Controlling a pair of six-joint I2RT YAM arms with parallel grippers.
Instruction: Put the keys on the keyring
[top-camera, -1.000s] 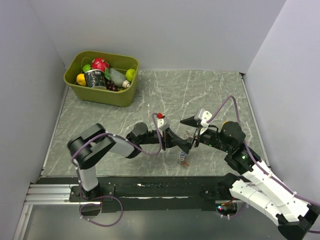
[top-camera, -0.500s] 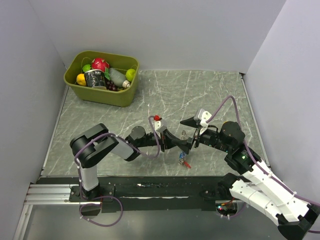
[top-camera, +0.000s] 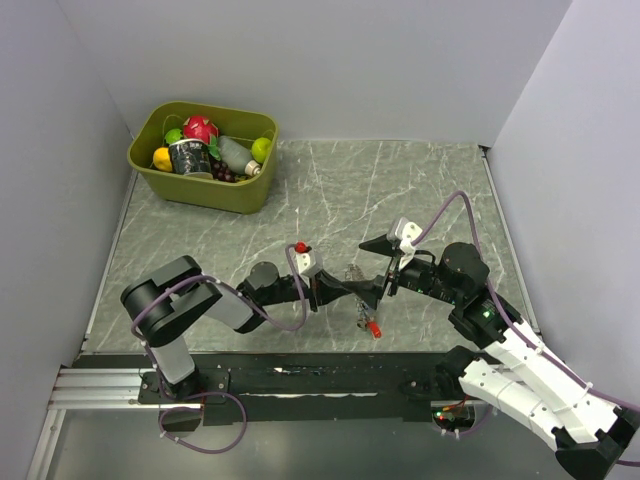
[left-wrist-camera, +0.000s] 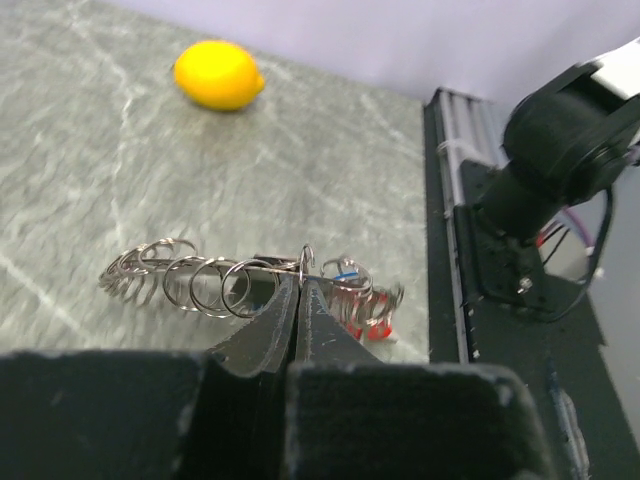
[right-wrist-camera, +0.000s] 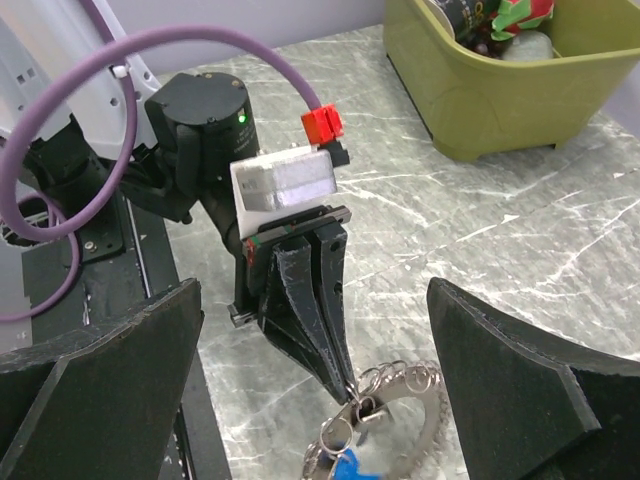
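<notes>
The left hand (left-wrist-camera: 299, 285) is pressed together on a link of the silver chain of thin wire rings (left-wrist-camera: 190, 285). The tiny red- and blue-headed metal keys (left-wrist-camera: 360, 305) are bunched just beside its tips, and the right hand (right-wrist-camera: 313, 290) stands spread wide nearby. The keys look light, hard, slippery and loose, so I would pinch one by its flat plastic head.

Left arm: the elbow has swung left and toward the near edge of the desk (top-camera: 200, 250). The red connector (top-camera: 301, 246) on the wrist has dropped down and to the left. The left end effector (top-camera: 349, 290) has drawn back slightly left. The keyring (top-camera: 354, 272) has shifted left with it. The keys (top-camera: 371, 326) have moved slightly toward the near edge.
</notes>
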